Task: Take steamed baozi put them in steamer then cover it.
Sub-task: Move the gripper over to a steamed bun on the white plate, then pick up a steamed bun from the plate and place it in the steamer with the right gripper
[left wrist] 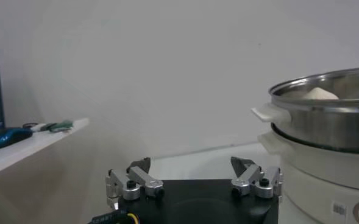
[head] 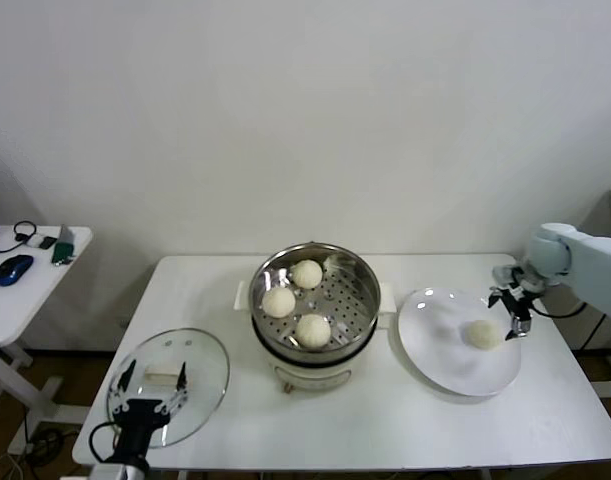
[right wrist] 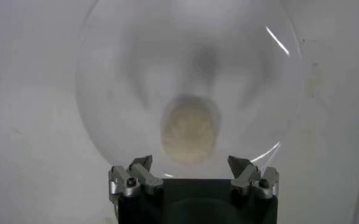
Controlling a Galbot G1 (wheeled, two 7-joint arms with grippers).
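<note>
Right tool (head: 514, 312) gapes beside one baozi (head: 481, 334); three in steamer (head: 357, 268).

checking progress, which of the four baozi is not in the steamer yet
The baozi on the white plate, the one just beside the open right gripper; the other three sit inside the steamer.

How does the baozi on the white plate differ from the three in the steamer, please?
The baozi on the plate lies alone on a flat white plate, beside the open right claw. The three baozi in the steamer sit grouped on perforated steel. All four are round and cream-white.
</note>
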